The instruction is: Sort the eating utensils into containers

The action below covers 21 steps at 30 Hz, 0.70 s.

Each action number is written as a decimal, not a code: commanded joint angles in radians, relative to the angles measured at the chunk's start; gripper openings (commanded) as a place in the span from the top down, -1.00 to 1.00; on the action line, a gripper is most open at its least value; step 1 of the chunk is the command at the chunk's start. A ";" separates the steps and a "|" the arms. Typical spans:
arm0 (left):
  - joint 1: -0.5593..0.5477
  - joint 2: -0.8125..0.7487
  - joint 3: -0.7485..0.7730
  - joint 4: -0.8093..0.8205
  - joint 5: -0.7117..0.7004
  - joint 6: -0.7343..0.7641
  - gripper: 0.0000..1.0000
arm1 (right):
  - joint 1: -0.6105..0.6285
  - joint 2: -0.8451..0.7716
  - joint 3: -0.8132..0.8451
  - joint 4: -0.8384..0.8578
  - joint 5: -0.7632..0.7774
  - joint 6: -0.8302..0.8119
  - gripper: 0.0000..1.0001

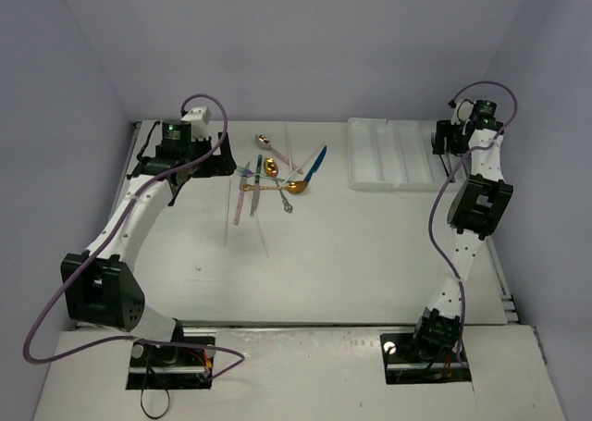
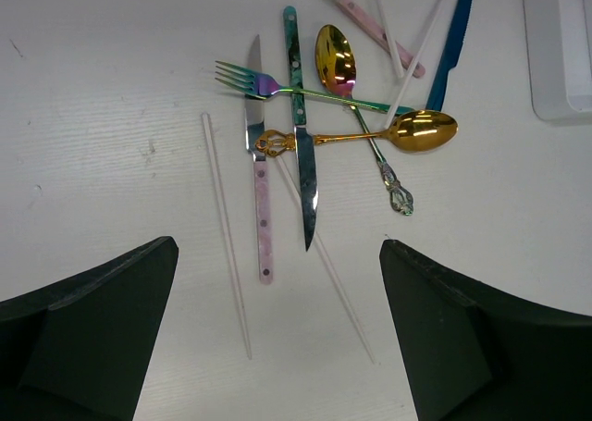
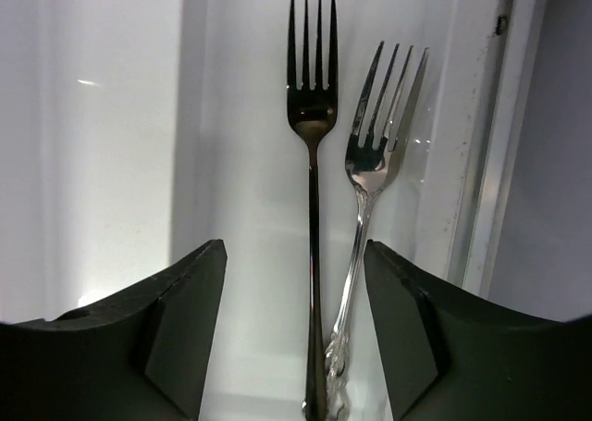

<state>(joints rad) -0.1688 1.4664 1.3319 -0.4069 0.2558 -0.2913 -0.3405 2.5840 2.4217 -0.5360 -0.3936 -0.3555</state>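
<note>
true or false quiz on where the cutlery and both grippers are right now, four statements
1. A dark fork and a silver fork lie side by side in the tray under the right gripper. True.
2. The left gripper grips a spoon. False: it is open and empty above the utensil pile.
3. The blue knife lies in the tray. False: it is on the table.
4. A pink-handled knife lies on the table. True.
</note>
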 commanded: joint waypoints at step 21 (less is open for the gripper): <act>-0.061 0.450 0.416 -0.103 0.428 0.903 -0.06 | 0.101 -0.658 -0.667 0.027 -0.266 0.055 -0.64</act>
<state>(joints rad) -0.2218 1.9048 1.6415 -0.4669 0.5161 0.2826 -0.2587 2.0010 1.7926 -0.5151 -0.5752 -0.2680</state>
